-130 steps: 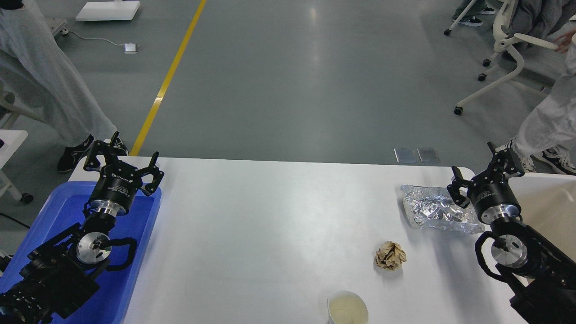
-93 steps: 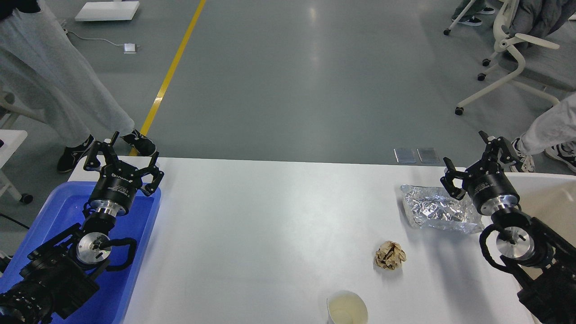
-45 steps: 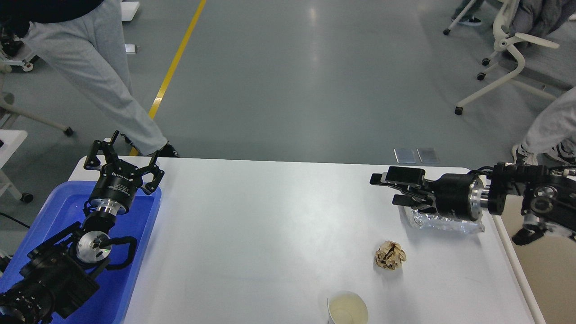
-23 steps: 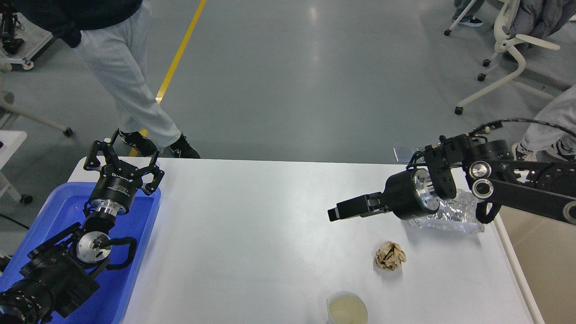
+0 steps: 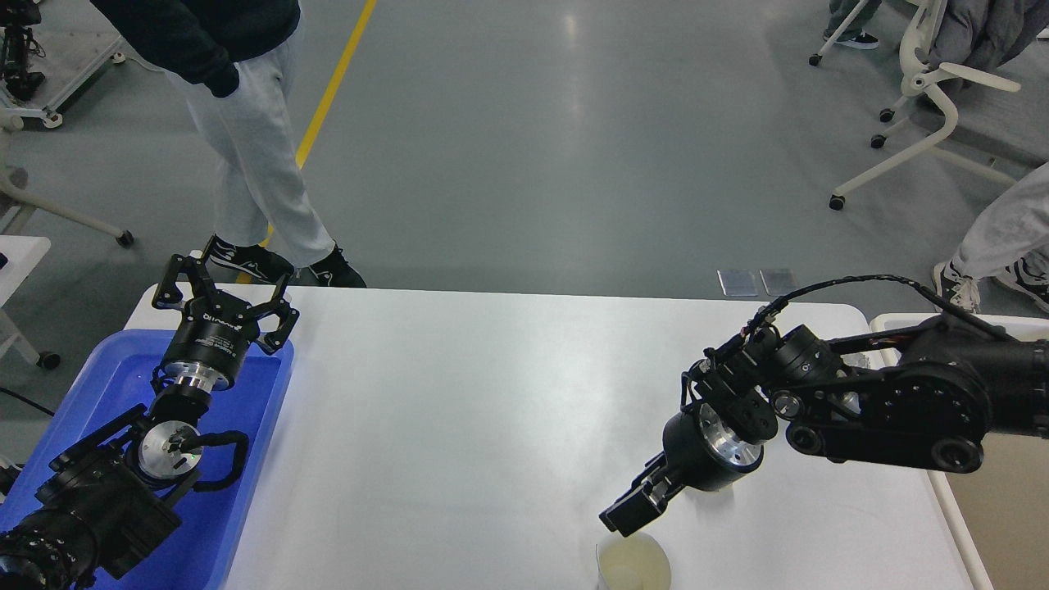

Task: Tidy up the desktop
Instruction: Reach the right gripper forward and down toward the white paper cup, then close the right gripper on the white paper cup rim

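Note:
The white desktop (image 5: pixel 459 393) fills the middle of the head view. A paper cup (image 5: pixel 633 567) with a pale yellowish inside stands at its front edge. My right gripper (image 5: pixel 627 514) points down and to the left, its tips just above the cup's far rim; its dark fingers cannot be told apart. My right arm hides the crumpled paper ball and the foil bag. My left gripper (image 5: pixel 221 288) is open and empty above the far end of the blue tray (image 5: pixel 254 401).
A beige bin (image 5: pixel 1004 508) stands off the table's right edge, behind my right arm. A person in light trousers (image 5: pixel 246 156) stands just beyond the table's far left corner. An office chair (image 5: pixel 934 90) is at the back right.

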Action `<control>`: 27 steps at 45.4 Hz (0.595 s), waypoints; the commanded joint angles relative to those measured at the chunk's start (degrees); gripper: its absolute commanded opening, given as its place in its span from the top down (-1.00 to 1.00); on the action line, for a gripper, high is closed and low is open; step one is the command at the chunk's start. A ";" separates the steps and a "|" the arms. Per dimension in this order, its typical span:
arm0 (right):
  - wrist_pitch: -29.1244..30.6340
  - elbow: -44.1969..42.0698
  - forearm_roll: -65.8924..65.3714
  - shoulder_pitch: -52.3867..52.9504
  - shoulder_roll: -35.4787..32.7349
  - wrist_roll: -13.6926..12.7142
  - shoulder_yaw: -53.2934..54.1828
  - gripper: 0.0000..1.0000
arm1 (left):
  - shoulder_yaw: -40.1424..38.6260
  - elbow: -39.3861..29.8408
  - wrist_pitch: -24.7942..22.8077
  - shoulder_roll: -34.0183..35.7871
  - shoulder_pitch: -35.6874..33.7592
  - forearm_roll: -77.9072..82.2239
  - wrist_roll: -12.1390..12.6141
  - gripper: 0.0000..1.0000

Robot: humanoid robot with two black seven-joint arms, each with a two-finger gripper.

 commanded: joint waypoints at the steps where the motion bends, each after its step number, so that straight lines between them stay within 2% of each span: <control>1: -0.20 -1.09 -6.30 -4.88 1.29 0.83 -0.92 -0.98 | -0.02 0.00 -0.16 0.00 -0.09 -0.08 -0.01 -1.00; 5: -1.25 -3.19 -7.80 -6.28 1.56 1.18 -0.92 -0.98 | -0.02 0.00 -0.16 0.00 0.00 0.01 -0.01 -1.00; 11: -2.13 -4.52 -10.96 -7.52 1.73 3.64 -0.48 -0.98 | -0.02 0.00 -0.16 0.00 0.00 0.01 -0.01 -1.00; 19: -2.22 -4.52 -11.14 -8.22 1.73 4.26 -0.30 -0.97 | 0.06 0.00 -0.16 0.00 0.00 -0.08 -0.01 -1.00; 25: -2.48 -4.52 -11.23 -8.57 1.73 5.57 -0.30 -0.93 | 0.06 0.00 -0.16 0.00 0.00 0.01 -0.01 -1.00; 27: -2.83 -4.60 -11.32 -8.84 1.65 6.54 -0.48 -0.85 | -0.02 0.00 -0.16 0.00 0.00 -0.08 -0.01 -1.00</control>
